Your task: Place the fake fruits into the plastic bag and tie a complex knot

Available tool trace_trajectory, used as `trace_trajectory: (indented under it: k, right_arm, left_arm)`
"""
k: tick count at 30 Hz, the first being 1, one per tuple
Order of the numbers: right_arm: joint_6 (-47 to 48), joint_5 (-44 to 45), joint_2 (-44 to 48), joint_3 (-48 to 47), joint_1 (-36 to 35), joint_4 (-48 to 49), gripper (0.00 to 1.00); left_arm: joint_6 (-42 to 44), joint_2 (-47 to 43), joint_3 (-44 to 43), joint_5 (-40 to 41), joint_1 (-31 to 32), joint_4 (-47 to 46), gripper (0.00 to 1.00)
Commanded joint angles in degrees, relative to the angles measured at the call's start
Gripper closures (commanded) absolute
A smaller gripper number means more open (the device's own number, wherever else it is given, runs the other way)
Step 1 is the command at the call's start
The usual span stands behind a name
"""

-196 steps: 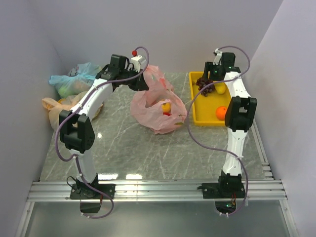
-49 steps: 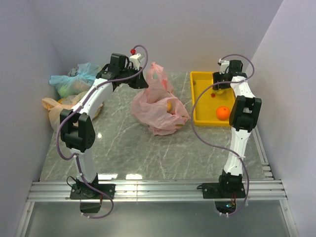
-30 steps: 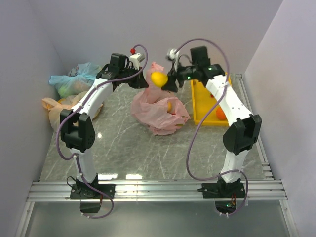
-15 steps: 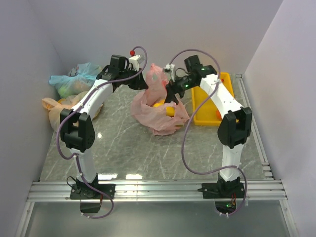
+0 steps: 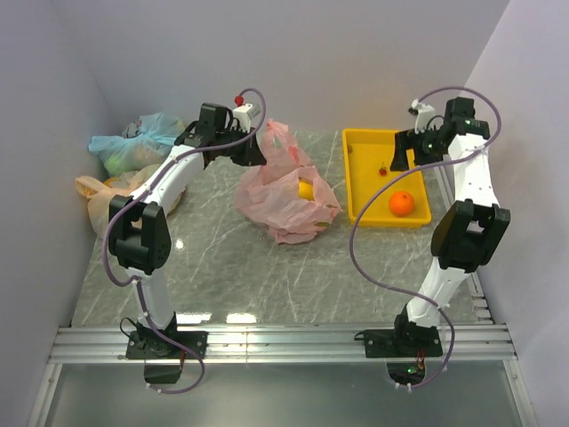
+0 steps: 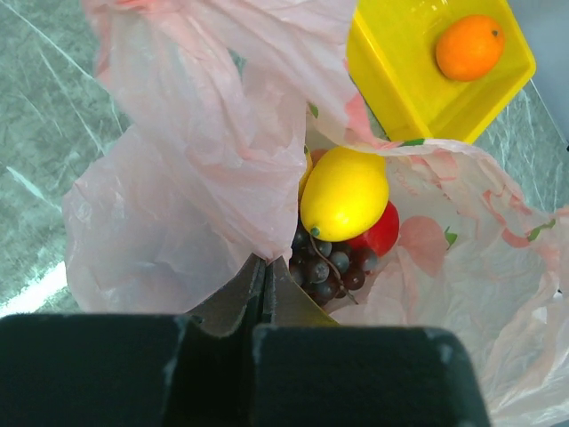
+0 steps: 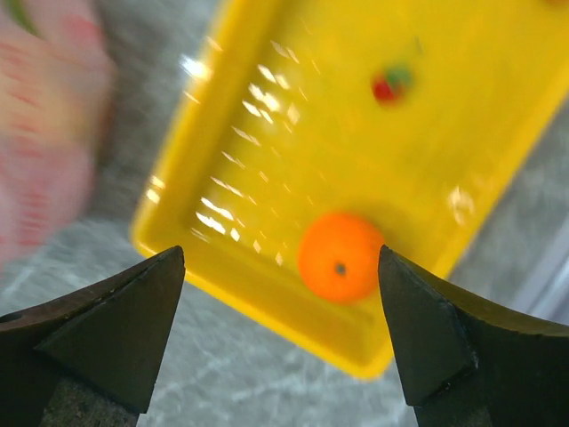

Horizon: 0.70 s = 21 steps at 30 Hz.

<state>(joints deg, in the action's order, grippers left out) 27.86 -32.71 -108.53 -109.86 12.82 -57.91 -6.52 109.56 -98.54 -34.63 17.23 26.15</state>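
Grey marbled tabletop (image 5: 222, 276): left gripper (image 6: 264, 294) clamped the crinkly salmon-pink plastic bag (image 5: 276, 191) by its rim, 3 plastic fruits (image 6: 345, 191) showing inside, while right gripper (image 7: 280, 253) gaped empty above the yellow plastic tray (image 5: 391, 221) and its 1 round orange ball (image 5: 401, 203), knot not yet tied.

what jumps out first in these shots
The pink bag in the middle, its edge pinched up by the shut left tool, shows a lemon, grapes and a red fruit inside. To its right a yellow tray holds an orange, with the open right tool hanging above it.
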Motion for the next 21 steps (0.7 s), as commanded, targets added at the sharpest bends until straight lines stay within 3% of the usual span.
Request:
trace_trajectory:
  k: [1,9,18,21]
  right_arm:
    - [-0.5,12.8,-1.2,3.5,-1.3,-1.5,0.03]
    - [-3.6,21.6,-7.9,5.3,-1.6,-1.1,0.01]
    - [-5.2,20.1,-13.3,8.3,-1.9,-2.5,0.01]
    - [-5.6,17.3,-14.0,7.7,-1.9,-4.0,0.12]
  left_arm:
    - [0.8,-2.1,1.1,-1.0,0.4,-2.0,1.00]
    - [1.7,-2.2,2.4,-0.3,0.7,-1.7,1.00]
    - [2.0,-1.8,1.6,0.4,0.7,-1.0,1.00]
    - [2.2,-1.5,1.2,0.4,0.6,-0.4,1.00]
